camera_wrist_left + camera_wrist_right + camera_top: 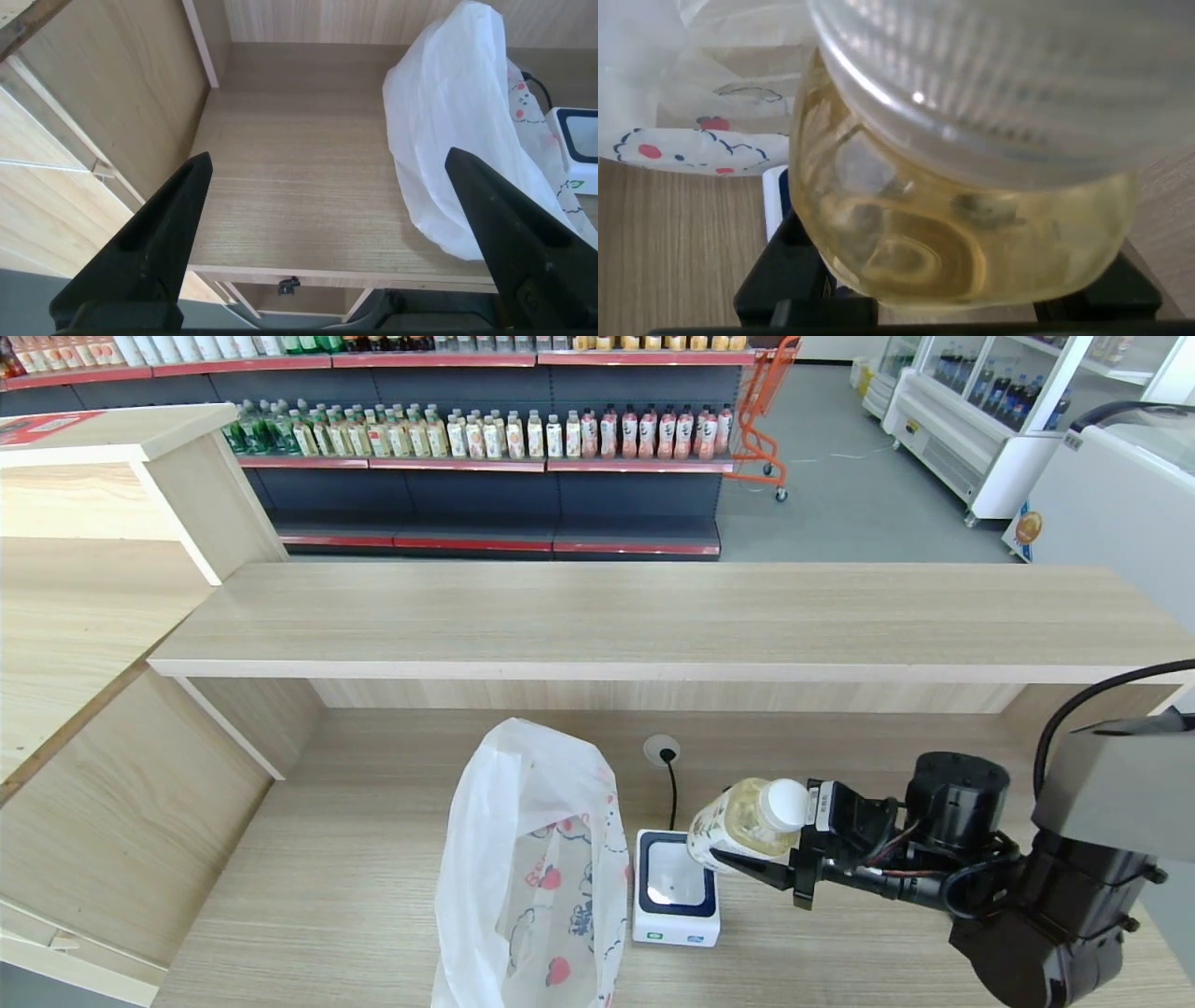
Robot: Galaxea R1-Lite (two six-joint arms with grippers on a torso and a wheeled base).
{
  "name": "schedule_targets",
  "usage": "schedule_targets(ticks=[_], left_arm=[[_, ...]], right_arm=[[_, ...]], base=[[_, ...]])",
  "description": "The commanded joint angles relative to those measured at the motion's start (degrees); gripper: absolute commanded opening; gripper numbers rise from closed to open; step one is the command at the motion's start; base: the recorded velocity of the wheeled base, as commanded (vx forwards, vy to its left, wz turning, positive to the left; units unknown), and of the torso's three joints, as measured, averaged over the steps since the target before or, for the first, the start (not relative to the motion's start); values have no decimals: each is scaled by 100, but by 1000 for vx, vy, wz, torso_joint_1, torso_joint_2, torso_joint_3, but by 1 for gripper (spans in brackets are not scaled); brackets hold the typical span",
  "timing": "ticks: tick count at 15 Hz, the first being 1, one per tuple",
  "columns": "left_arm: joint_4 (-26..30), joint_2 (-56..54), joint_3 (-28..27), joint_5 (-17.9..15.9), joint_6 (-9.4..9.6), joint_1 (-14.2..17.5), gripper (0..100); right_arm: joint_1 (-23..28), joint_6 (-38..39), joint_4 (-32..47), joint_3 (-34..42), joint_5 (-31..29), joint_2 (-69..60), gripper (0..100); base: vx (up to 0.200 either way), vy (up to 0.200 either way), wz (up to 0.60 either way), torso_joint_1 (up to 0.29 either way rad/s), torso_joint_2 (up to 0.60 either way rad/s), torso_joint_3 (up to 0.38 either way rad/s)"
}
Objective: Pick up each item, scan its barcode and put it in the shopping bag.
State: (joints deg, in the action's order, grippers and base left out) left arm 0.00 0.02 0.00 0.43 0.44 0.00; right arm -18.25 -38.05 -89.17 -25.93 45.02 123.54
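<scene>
- The right gripper point(758, 840) has its jaws clenched on a bottle point(742, 821), with one dark finger point(747, 866) under its shoulder. The left gripper point(329, 163) has its jaws released and wide apart, with bare desk between them.
- The bottle hangs tilted, nearly on its side, over the far right corner of the scanner point(674, 896). Its cap point(784, 803) points back toward the wrist and its base toward the bag point(532, 859).
- The bag stands just beside the scanner on the robot's left, with its mouth open upward and its rim higher than the scanner's top.
- The desk point(355, 877) is closed in by a back wall under an overhanging ledge point(653, 616) on the far side, and by a slanted side panel point(121, 821) on the left.
- Open desk lies between that panel and the bag. The left gripper hovers over its near edge, well apart from the bag.
- A black cable point(672, 793) runs from behind the scanner to a round grommet point(661, 748) near the back wall, just behind the bottle.
- To the right of the scanner, the desk lies under the right arm.
- The bottle is clear plastic holding pale yellow liquid, with a pale printed label around its body and a white ribbed cap.
- Seen from the right wrist, the cap looms nearest, with the liquid and dark finger edges below it.
- Beyond the ledge are shelves of bottles point(485, 434), an orange cart point(767, 420) and white freezers point(990, 420).
</scene>
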Motion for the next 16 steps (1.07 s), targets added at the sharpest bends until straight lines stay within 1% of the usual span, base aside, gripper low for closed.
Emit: schedule_targets(ticks=[1,5,7,9,11,13,16], left_arm=[[0,-2,0,1,0,0,100],[0,-2,0,1,0,0,100],[0,6,0,1,0,0,100],[0,-2,0,1,-9,0,100],[0,6,0,1,0,0,100],[0,6,0,1,0,0,100],[0,-2,0,1,0,0,100]], right_arm=[[50,-63,-3,-395,60,469,0],[-109,-133,-12,-958,130,768,0],[-117,-150,-12,-1063,191,830,0],[-117,-379,-12,-1169,455,926,0],[-117,-502,-3,-1204,561,1032,0],[-100,-599,-3,-1503,728,1146,0],[-56,-695,-3,-1679,815,1234,0]], base=[[0,0,0,0,0,0],[0,0,0,0,0,0],[0,0,0,0,0,0],[0,0,0,0,0,0],[0,0,0,0,0,0],[0,0,0,0,0,0],[0,0,0,0,0,0]])
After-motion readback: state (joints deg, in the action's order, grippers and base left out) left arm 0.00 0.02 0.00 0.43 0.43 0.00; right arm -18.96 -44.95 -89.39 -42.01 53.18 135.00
